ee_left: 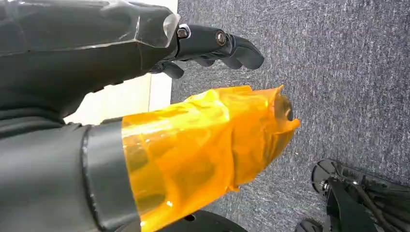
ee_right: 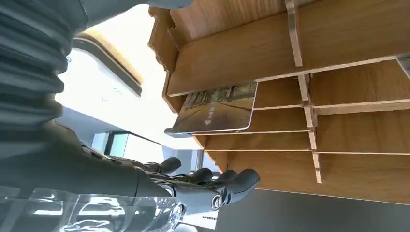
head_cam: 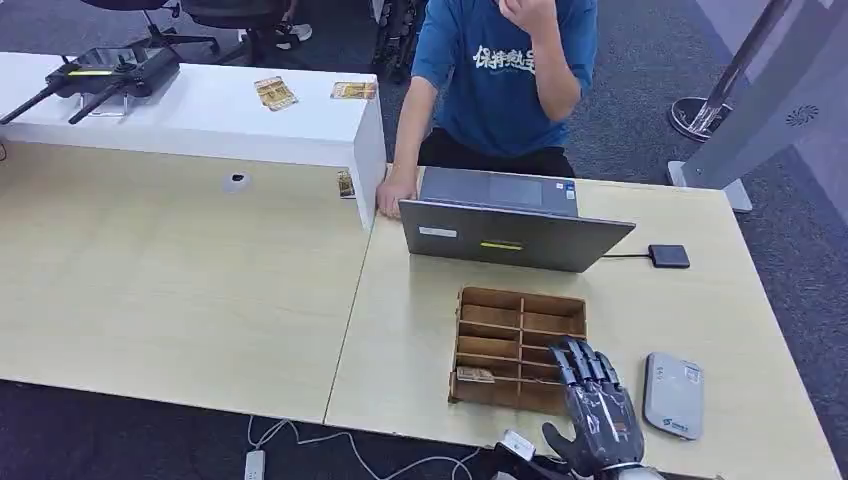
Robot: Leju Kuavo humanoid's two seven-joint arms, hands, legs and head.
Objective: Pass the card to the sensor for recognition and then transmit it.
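1. Two pale wooden tables stand side by side, with a person [head_cam: 505,75] seated behind a grey laptop [head_cam: 515,235].
2. The wooden divider box [head_cam: 520,345] sits near the front edge, a grey sensor [head_cam: 673,395] just beside it.
3. The right hand [head_cam: 598,410], fingers apart and empty, hovers over the box.
4. The left hand [ee_left: 212,46] hangs above carpet, fingers loosely apart, empty.
5. The card [ee_right: 217,108] lies in a front compartment.

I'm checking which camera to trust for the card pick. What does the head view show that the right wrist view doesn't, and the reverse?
Head view alone: the laptop and a person behind it. Right wrist view alone: the card's printed face up close, standing tilted in a slot. Both: the grey sensor, the wooden rack and the right hand, fingers apart over it, holding nothing.
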